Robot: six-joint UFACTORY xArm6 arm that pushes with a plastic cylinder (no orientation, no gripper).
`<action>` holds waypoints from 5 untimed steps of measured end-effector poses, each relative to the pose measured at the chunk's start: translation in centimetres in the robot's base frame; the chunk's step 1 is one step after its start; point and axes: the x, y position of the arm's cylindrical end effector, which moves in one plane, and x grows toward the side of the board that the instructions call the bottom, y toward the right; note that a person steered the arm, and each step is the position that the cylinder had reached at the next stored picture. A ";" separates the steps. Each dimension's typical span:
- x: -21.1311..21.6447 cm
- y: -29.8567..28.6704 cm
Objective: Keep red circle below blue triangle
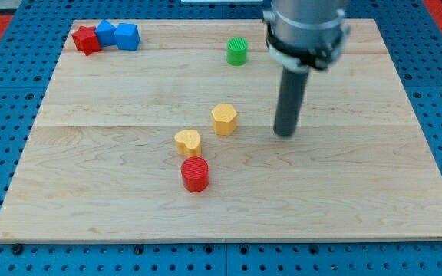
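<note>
On the pale wooden table (90, 215), my jawless tip (285, 135) stands right of the red circle (195, 175), which already sits far below the blue triangle (127, 36), so I judge only guarding nudges remain.

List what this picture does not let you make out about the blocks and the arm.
- Camera view: the two blue blocks touch at the view's top left; too small to say which is the triangle.
- The red block beside them: shape unclear.
- The arm above the rod, over my tip, is cut off by the top edge.

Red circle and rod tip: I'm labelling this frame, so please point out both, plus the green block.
red circle (195, 173), camera view, on its ridged top face
my tip (285, 135), camera view, the rod's very bottom end
green block (237, 49), camera view, on its top
</note>
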 end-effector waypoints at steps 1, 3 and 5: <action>3.2 -7.2; 7.2 -14.7; 5.5 -18.9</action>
